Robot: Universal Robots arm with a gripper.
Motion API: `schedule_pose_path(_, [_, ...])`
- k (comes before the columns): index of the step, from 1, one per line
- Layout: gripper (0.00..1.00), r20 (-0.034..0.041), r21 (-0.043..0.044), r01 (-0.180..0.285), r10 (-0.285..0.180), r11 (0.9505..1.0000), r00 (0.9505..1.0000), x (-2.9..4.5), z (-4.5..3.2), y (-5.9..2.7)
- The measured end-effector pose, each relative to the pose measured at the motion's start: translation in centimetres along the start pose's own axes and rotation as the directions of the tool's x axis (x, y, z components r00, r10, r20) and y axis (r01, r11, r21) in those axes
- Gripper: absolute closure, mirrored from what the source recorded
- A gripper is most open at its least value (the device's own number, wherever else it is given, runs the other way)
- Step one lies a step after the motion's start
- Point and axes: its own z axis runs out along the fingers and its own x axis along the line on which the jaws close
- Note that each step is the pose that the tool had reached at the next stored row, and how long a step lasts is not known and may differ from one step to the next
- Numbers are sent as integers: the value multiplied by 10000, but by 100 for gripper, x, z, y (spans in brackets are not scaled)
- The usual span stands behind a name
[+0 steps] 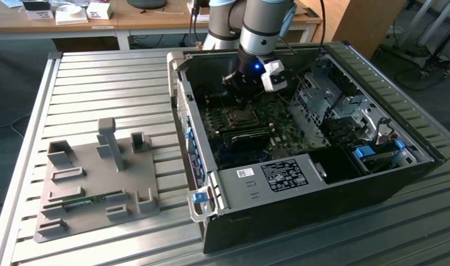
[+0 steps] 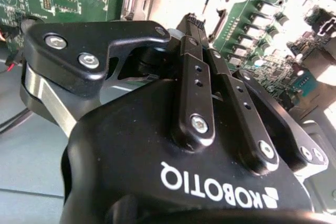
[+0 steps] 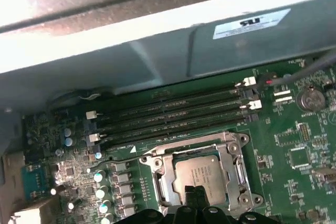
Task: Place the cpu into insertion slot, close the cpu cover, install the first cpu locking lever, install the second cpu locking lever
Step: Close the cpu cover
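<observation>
The cpu [image 3: 202, 171], a silvery square chip, lies in the insertion slot [image 1: 240, 116] on the green motherboard inside the open black case. The cpu cover [image 3: 231, 166], a silvery frame, lies flat around the chip. A thin metal lever [image 3: 123, 152] runs out from the socket's corner beside the memory slots. My gripper [image 2: 195, 22] is shut with nothing between its black fingers, and its tip hangs right at the socket's edge, over the chip's near side [image 3: 195, 203]. In the exterior view the gripper [image 1: 244, 98] reaches down into the case just above the socket.
Long black memory slots [image 3: 168, 114] run beside the socket, with the case wall [image 3: 157, 51] behind them. A metal drive cage [image 1: 336, 105] fills the case at the exterior view's right. A grey fixture plate [image 1: 99, 177] stands on the ribbed table at the exterior view's left.
</observation>
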Motion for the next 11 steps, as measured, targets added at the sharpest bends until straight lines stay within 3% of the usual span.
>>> schedule_pose_path(5, [89,155,-128,370,-368,9992,9992,1,6,0])
schedule_pose_path(11, [89,458,-215,873,-863,9959,9952,0,18,0])
